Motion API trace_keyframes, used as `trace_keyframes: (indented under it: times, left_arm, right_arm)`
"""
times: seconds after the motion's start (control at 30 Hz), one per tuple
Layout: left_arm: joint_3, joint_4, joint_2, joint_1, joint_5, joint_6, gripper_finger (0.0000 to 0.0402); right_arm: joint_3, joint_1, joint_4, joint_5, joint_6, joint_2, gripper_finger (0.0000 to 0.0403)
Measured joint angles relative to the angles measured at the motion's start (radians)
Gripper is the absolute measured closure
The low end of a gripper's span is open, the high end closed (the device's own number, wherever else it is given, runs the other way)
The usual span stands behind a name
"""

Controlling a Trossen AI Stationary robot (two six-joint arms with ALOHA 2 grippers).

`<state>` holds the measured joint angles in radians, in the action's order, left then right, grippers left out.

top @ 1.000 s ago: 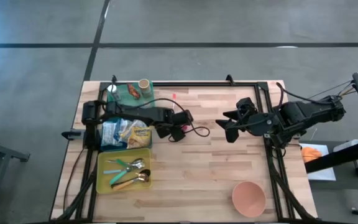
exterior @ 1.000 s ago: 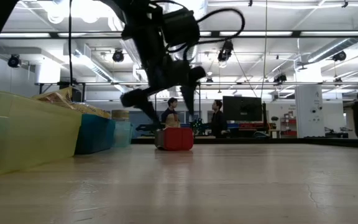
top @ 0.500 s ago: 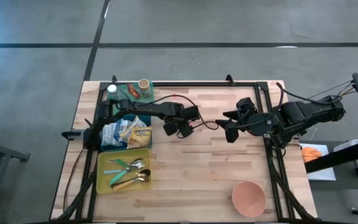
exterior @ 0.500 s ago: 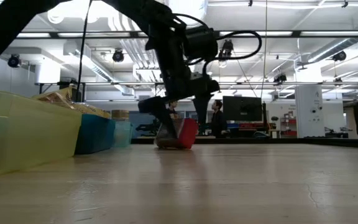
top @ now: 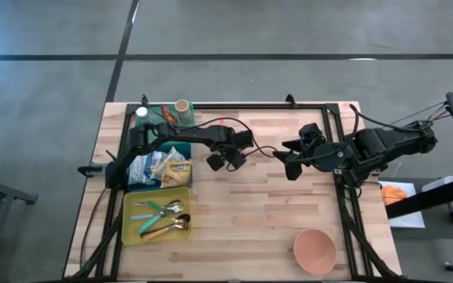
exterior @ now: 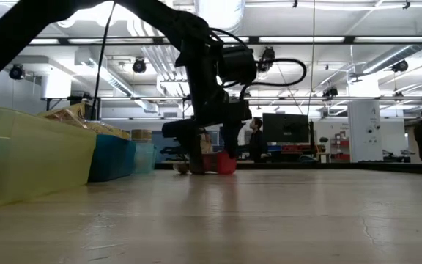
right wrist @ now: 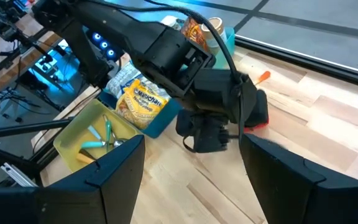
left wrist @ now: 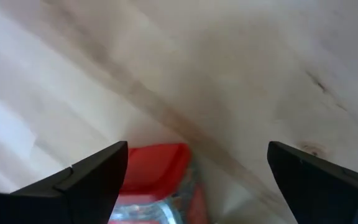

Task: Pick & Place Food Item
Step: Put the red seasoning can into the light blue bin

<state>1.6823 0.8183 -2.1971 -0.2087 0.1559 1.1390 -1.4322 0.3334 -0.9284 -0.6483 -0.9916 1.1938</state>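
The food item is a red packet with a clear window point(left wrist: 157, 174). It lies on the wooden table left of its middle and shows past the arm in the low view point(exterior: 224, 164) and the right wrist view point(right wrist: 258, 119). My left gripper point(top: 224, 162) is open and points steeply down over the packet, low at the table. The packet sits between its fingers, close against one finger point(left wrist: 101, 177). In the high view the gripper hides the packet. My right gripper point(top: 284, 163) waits open, raised above the table's right half. My left gripper has one finger right beside the red packet's side point(left wrist: 129, 180). I cannot tell whether it touches. The other finger point(left wrist: 316, 180) stands well clear of the packet.
Along the left edge stand a yellow bin with cutlery point(top: 132, 228), a blue bin with snack packets point(top: 130, 185) and a teal bin with a cup point(top: 154, 112). A pink bowl point(top: 314, 250) sits at the near right. Black frame rails point(top: 344, 196) border the table. People stand in the room beyond.
My left gripper has gone toward the table's right edge and down, rolling a little, and now stands over the red packet with its fingers open as before. The packet tipped in between and now shows slightly farther right in the low view.
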Motion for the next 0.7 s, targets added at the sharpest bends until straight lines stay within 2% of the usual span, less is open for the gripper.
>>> trace_keyframes:
  times: [0.23, 0.43, 0.7]
  left_arm:
    - [0.008, 0.001, 0.003, -0.010, -0.007, -0.117, 0.0011]
    - [0.054, 0.008, 0.003, -0.032, -0.023, -0.141, 0.0011]
    - [0.124, 0.054, 0.002, -0.109, -0.134, -0.185, 0.0011]
  right_arm:
    - [0.000, 0.000, 0.000, 0.000, 0.000, 0.000, 0.0140]
    - [0.000, 0.000, 0.000, 0.000, 0.000, 0.000, 0.0140]
    - [0.000, 0.000, 0.000, 0.000, 0.000, 0.000, 0.0140]
